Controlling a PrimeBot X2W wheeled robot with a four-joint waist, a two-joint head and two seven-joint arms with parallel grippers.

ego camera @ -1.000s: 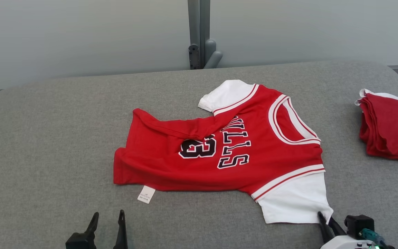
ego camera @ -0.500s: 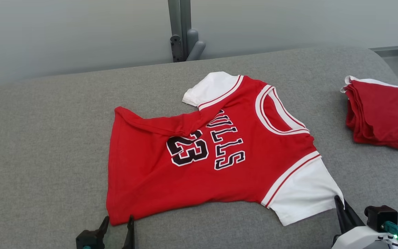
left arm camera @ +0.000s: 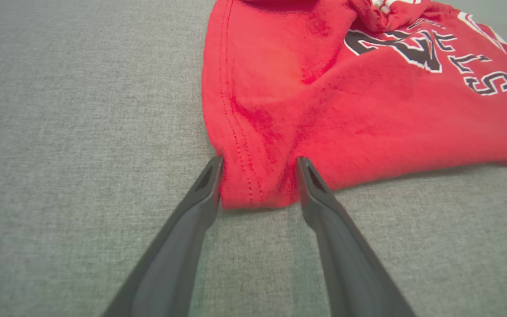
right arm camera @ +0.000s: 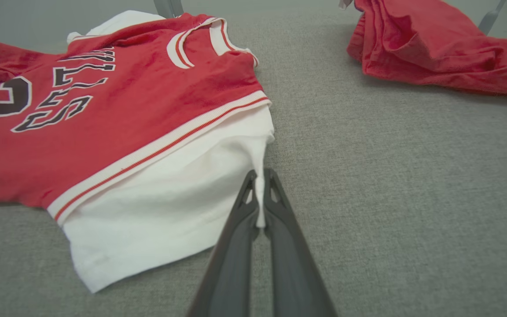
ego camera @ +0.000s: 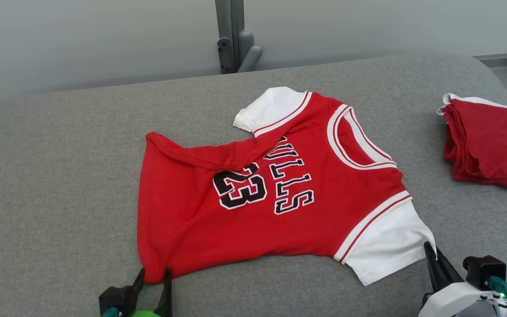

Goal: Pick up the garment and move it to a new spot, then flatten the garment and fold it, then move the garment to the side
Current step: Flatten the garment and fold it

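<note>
Step in hand: flattening, by my reading. You are taking the garment [ego camera: 258,198] at two near points so it can be drawn out smooth.
Garment: a red jersey with white sleeves, front up around the middle of the grey table [ego camera: 60,176], collar to the right and hem to the left.
Right gripper [right arm camera: 260,174]: jaws together, pinching the edge of the near sleeve [right arm camera: 170,207].
Left gripper [left arm camera: 259,163]: jaws apart, one finger on either side of the near-left hem corner [left arm camera: 253,185]. The cloth lies between them but is not clamped.
Next move: you probably want to close the left jaws on that corner, deep enough to catch both layers (a shallow bite on a hem tends to slip). Then pull the two grips apart, left and right, to tension the near edge.
Not yet flat: a fold [ego camera: 205,156] runs along the far-left side, and the far sleeve [ego camera: 271,110] sits partly tucked.
Hidden: the fold covers the first letters of the chest lettering.
Hard to tell: whether the lower layer of the hem lies between the left fingers, and how much sleeve the right jaws hold.
Cut off: the folded red pile [ego camera: 486,141], far right and well apart from the jersey, runs off the head view's edge.
</note>
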